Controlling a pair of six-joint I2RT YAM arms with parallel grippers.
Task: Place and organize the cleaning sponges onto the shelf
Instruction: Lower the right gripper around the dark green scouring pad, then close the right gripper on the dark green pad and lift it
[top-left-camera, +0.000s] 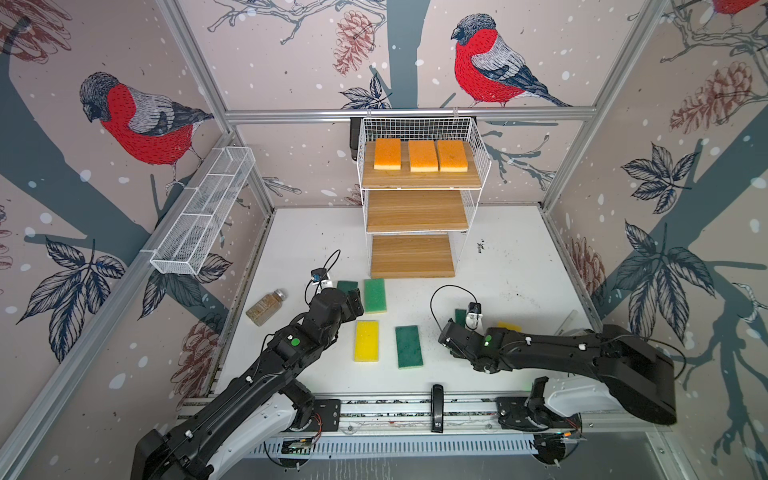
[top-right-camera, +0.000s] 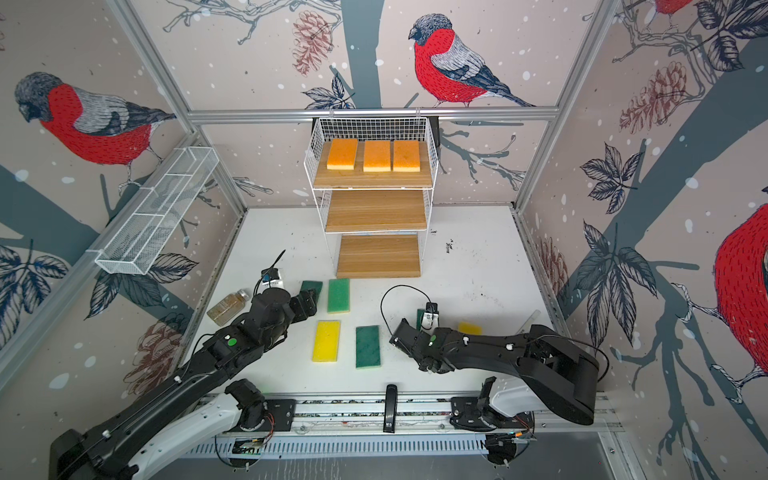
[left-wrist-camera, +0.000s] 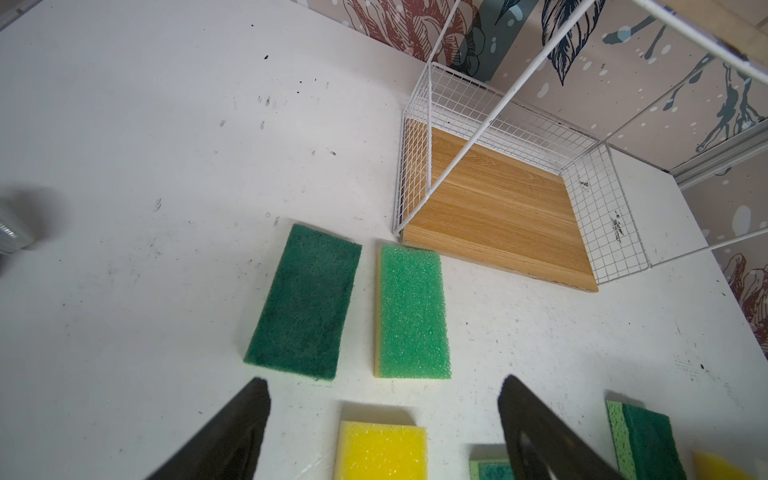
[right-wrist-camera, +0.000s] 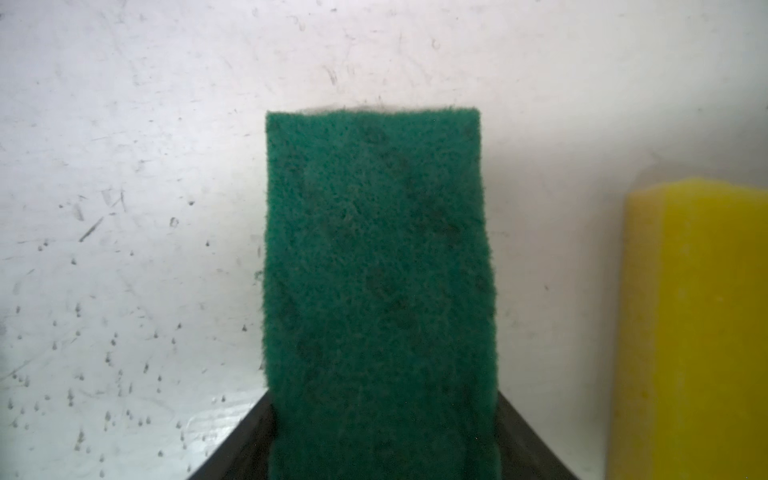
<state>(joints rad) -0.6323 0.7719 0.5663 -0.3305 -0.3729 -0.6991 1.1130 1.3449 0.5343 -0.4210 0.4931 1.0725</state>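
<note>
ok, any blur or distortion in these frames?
Right wrist view: soft throughout, the dark green sponge fuzzy, filling the middle. Left wrist view: mostly sharp, only the left gripper soft-edged. Both top views: sharp, evenly lit, no glare on the shelf.

The shelf (top-left-camera: 478, 166) has room on two levels: its middle board (top-left-camera: 415, 210) and bottom board (top-left-camera: 411, 255) lie bare and reachable from the front. Three orange sponges (top-left-camera: 422, 155) fill the top board (top-left-camera: 415, 180), and wire grid closes the sides. The surface (top-left-camera: 519, 257) right of the shelf is unoccupied. A light green sponge (top-left-camera: 375, 295) lies just before the bottom board's left corner, the wide-spread left pincer (left-wrist-camera: 384, 384) beside it. At lower right, the right pincer (right-wrist-camera: 382, 399), pressed against a dark green sponge (right-wrist-camera: 374, 270), and its arm bar the way.
</note>
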